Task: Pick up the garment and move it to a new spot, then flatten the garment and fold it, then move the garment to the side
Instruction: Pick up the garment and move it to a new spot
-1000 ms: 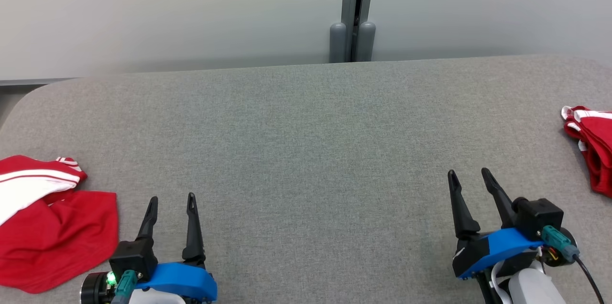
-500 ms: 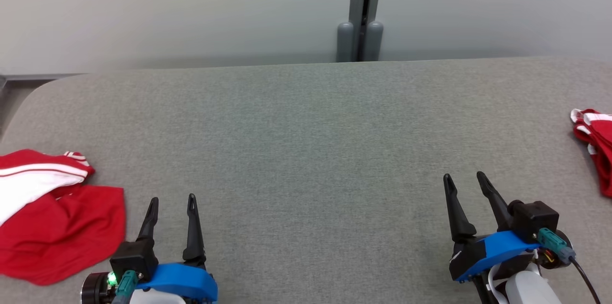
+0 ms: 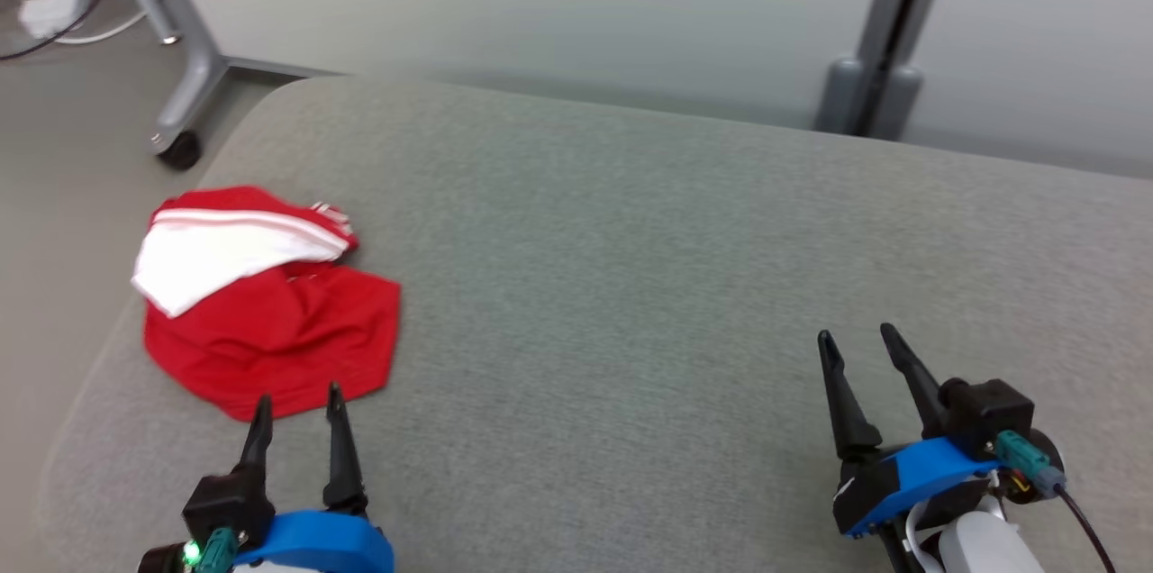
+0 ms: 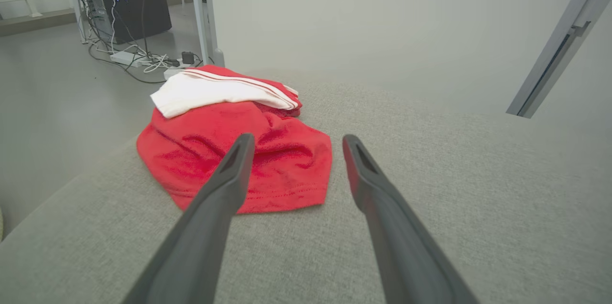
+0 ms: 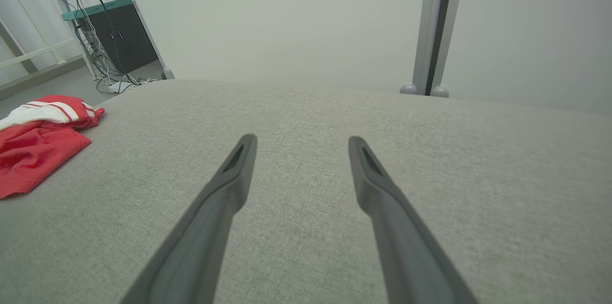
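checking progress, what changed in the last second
The head view swung left toward the garment; the left gripper now points at its near edge. Nothing taken or let go. Unchanged: the garment lies crumpled on the table, and the left gripper and the right gripper stay open and empty.

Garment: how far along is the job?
Done: nothing; the red garment lies crumpled near the left edge of the table. In hand: the left gripper, open and empty, points at it; the right gripper is open too. Left: pick up, move, flatten, fold, set aside.
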`<state>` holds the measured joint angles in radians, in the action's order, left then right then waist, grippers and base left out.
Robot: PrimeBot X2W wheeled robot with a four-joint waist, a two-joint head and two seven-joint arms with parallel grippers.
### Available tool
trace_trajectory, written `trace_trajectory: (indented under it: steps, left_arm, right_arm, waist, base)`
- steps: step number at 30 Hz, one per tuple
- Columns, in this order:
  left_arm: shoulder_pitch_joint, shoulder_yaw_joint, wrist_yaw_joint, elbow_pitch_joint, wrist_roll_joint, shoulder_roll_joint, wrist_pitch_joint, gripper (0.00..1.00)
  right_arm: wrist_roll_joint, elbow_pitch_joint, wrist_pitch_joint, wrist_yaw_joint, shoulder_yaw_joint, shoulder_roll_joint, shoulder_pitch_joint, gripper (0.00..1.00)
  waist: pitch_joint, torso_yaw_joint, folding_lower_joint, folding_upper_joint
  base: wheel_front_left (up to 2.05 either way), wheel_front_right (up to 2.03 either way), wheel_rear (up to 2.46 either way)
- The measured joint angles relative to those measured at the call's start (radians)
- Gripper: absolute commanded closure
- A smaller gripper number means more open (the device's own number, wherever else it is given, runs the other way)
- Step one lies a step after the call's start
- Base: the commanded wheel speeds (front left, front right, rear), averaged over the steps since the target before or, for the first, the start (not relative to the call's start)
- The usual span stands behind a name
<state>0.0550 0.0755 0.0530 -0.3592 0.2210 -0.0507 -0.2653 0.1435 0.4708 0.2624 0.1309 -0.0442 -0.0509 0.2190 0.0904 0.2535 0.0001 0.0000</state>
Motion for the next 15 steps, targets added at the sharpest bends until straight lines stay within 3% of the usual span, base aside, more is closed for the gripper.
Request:
trace_trajectory:
  steps: [8,15]
  left_arm:
    - [-0.045,-0.071,0.021,0.009,0.020,-0.001,0.000,0.00]
    - [-0.052,-0.094,0.021,0.012,0.032,0.000,0.000,0.00]
  right_arm:
    - [0.004,-0.001,0.000,0.000,-0.054,0.001,-0.001,0.00]
    - [-0.014,-0.004,0.000,0.000,-0.056,0.001,-0.001,0.00]
  waist:
    - [0.024,0.117,0.0000,0.0000]
    - [0.050,0.146,-0.0001,0.0000]
  base:
    - [0.00,0.00,0.00]
    - [0.00,0.00,0.00]
